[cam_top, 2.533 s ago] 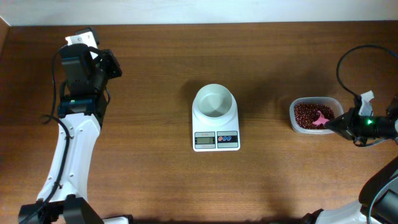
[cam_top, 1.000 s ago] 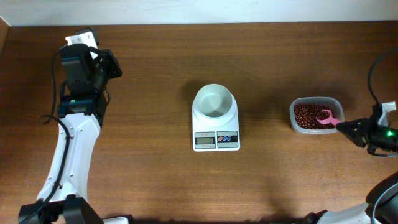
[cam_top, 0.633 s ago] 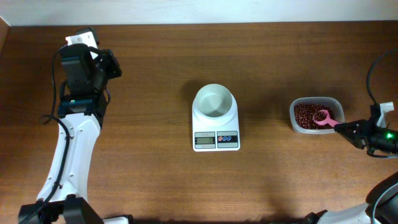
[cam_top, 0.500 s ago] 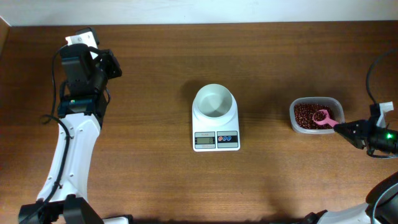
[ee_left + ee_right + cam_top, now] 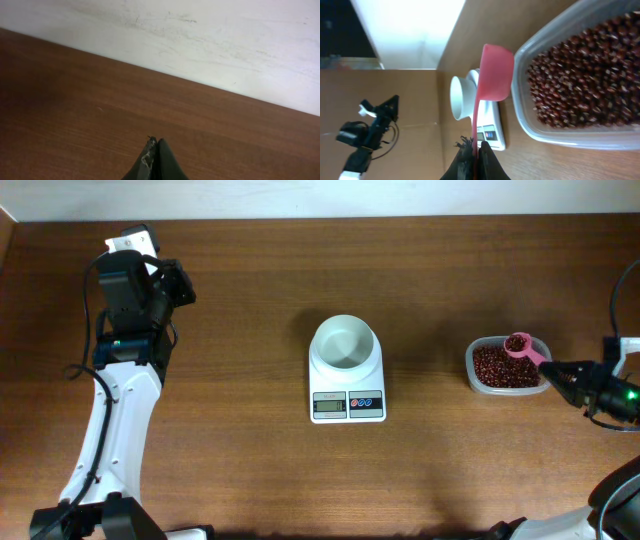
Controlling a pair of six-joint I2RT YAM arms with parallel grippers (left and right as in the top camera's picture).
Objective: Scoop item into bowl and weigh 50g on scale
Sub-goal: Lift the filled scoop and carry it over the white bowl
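Presently the right end effector (image 5: 553, 370) is clamped tight on the handle of a small pink plastic scoop (image 5: 517, 344). The scoop's cup is raised over the rear rim of the clear rectangular plastic tub (image 5: 469, 370), with some beans in it. The dark red-brown beans (image 5: 495, 366) fill the tub. The round white bowl (image 5: 346, 343) stands empty on the small white kitchen scale (image 5: 347, 406), mid-surface and well apart from the tub. The left end effector (image 5: 154, 157) is closed on nothing, far left above the brown wooden surface (image 5: 250, 470).
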